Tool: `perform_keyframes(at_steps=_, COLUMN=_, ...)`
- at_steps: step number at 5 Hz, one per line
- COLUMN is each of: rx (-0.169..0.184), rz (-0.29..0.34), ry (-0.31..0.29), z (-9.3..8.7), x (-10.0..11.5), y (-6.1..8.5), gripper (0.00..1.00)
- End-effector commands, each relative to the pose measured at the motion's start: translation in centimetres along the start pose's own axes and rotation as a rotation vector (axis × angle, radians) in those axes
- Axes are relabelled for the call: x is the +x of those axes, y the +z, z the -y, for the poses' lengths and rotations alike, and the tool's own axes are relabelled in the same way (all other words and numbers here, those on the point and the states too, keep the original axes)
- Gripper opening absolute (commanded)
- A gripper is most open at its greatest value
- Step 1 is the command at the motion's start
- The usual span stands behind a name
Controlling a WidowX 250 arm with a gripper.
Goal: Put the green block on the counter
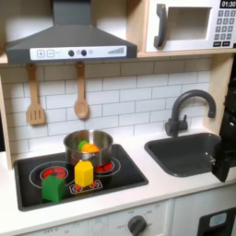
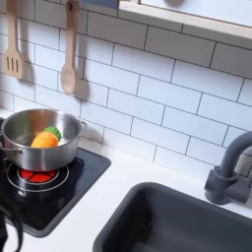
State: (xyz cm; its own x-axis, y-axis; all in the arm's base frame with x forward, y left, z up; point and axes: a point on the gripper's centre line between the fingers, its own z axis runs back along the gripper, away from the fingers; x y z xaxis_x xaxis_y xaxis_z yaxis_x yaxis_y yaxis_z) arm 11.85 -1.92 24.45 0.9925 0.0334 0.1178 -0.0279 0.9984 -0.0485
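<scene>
Green block (image 1: 53, 188) sat on the black stovetop (image 1: 120, 175), beside the yellow block (image 1: 84, 173); I couldn't tell my gripper's state.

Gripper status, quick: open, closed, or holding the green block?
Gripper: a dark shape at the first exterior view's right edge, over the sink; open or closed cannot be told. It is not holding the green block, which sits on the stovetop.

White tiled wall (image 1: 129, 97), grey hood (image 1: 69, 41)
</scene>
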Motion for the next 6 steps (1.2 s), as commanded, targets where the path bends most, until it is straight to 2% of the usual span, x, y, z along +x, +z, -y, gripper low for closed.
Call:
perform_keyframes(at_steps=1, rx=0.000, rz=0.002, ry=0.000, z=0.0, x=0.0, y=0.0, gripper=1.00)
perform_keyframes(at_steps=2, rx=-0.010, rz=-0.011, ry=0.023, z=-0.8, x=0.0, y=-0.3, gripper=0.99)
perform_keyframes(at_steps=3, rx=-0.007, rz=-0.003, ry=0.032, z=-1.2, x=0.1, y=-0.3, gripper=0.00)
perform_keyframes(at_steps=4, rx=-0.010, rz=0.004, ry=0.062, z=-2.1, x=0.5, y=-0.4, gripper=0.00)
perform_keyframes(at_steps=5, rx=-0.027, rz=0.035, ry=0.128, z=-3.4, x=1.3, y=-0.3, gripper=0.00)
perform_keyframes(at_steps=6, rx=-0.021, rz=0.024, ry=0.179, z=-4.6, x=1.7, y=-0.6, gripper=0.00)
